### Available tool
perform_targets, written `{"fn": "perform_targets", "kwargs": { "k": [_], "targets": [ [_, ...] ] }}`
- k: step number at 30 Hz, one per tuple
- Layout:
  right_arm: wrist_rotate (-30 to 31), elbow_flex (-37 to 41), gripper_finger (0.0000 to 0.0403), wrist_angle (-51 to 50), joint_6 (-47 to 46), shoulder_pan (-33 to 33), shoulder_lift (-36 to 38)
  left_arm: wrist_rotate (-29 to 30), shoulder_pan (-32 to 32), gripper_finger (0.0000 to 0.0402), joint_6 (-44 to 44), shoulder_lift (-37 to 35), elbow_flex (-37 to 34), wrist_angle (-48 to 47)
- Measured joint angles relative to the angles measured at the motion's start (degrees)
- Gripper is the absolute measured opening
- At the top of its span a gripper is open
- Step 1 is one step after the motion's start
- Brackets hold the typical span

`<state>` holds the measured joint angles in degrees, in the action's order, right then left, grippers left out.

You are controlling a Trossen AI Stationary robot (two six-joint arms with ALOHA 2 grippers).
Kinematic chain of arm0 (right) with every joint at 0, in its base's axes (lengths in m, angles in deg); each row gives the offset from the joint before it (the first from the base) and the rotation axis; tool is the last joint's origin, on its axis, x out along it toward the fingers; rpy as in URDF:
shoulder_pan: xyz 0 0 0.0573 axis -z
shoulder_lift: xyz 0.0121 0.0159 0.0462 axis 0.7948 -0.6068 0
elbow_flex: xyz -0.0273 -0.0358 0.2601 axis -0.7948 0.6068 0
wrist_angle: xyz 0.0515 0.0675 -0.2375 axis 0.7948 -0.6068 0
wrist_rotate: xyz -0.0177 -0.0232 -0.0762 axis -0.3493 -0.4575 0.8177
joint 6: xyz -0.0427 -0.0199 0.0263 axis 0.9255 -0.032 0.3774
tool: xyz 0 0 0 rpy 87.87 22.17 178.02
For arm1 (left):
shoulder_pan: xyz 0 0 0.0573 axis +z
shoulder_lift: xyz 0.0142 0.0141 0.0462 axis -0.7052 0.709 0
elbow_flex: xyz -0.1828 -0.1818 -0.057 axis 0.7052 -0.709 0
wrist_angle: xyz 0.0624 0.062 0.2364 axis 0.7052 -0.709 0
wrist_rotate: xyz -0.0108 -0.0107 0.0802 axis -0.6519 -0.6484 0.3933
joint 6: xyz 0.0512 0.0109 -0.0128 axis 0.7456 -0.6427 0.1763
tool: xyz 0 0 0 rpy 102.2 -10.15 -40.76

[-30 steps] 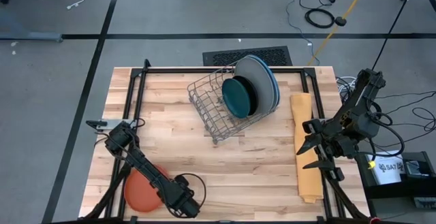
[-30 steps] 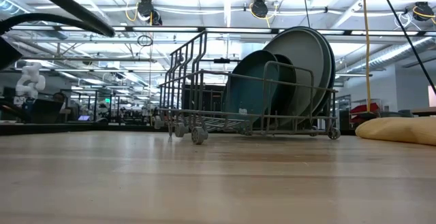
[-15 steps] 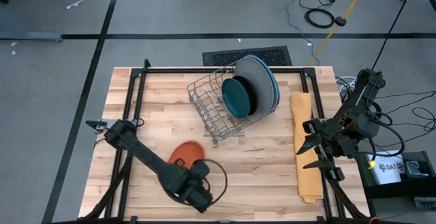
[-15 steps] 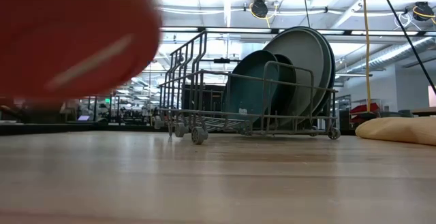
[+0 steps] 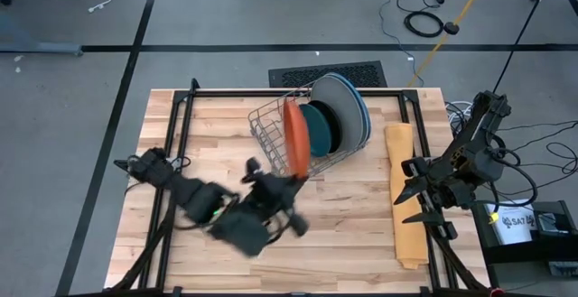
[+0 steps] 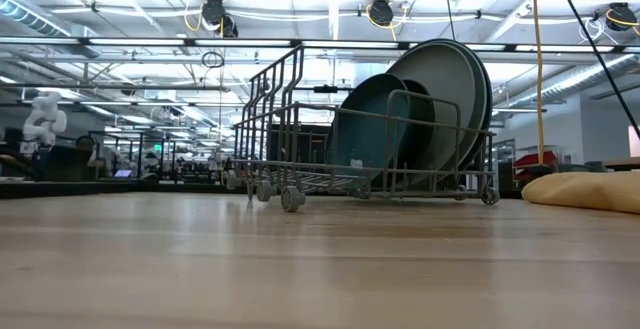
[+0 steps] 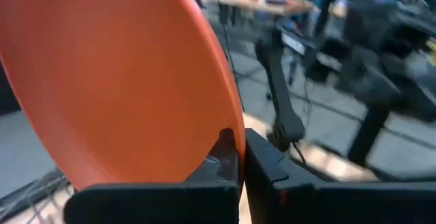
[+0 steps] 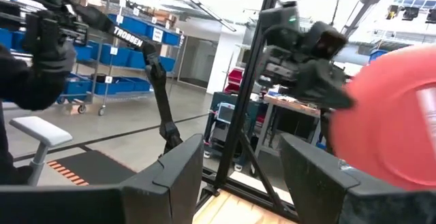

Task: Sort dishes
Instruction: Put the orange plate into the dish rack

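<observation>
A wooden table [image 5: 361, 234] is seen from above. A wire rack [image 5: 282, 143] sits toward 12 o'clock, with grey [image 5: 348, 98], black [image 5: 339, 127] and teal [image 5: 318, 127] plates stood on edge at its 3 o'clock end. A folded cloth [image 5: 404, 198] lies at 3 o'clock. An orange plate [image 5: 295, 140] is held upright over the rack, its rim pinched by the left gripper [image 5: 291, 181] near table centre. The right gripper [image 5: 411, 193] is held spread above the cloth.

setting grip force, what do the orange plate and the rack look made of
Orange plate: looks like plastic, smooth with a matte sheen and one even colour; it is held on edge in the shut left gripper.
Rack: thin grey wire, probably coated metal, an open grid on small feet.
</observation>
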<state>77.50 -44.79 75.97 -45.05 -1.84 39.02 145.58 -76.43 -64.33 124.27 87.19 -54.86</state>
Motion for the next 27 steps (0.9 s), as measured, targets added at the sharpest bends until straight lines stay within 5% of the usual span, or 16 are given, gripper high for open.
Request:
{"fn": "perform_targets", "kwargs": {
  "k": [6,8,14,20,23,27],
  "targets": [
    [0.0,0.0,0.0185,0.1,-0.3,0.0,0.0,8.5,6.8,0.0,1.7,6.6,-0.1,6.4],
    [0.0,0.0,0.0185,0.1,-0.4,0.0,0.0,10.4,8.2,0.0,-4.4,8.0,-0.2,3.9],
    [-0.3,0.0,0.0185,-0.6,-0.4,0.0,0.0,10.3,11.5,0.0,-24.1,13.6,-0.1,-7.4],
    [-0.3,0.0,0.0185,-0.9,-0.4,0.0,0.0,7.9,13.0,0.0,-26.1,15.8,-0.1,-6.2],
    [-0.3,0.0,0.0185,-0.9,-0.4,0.0,0.0,4.4,13.1,0.0,-19.8,16.2,-0.1,-0.2],
    [-0.3,0.0,0.0185,-0.9,-0.4,0.0,0.0,-1.8,12.2,0.0,2.4,16.1,-0.1,17.5]
  ]
}}
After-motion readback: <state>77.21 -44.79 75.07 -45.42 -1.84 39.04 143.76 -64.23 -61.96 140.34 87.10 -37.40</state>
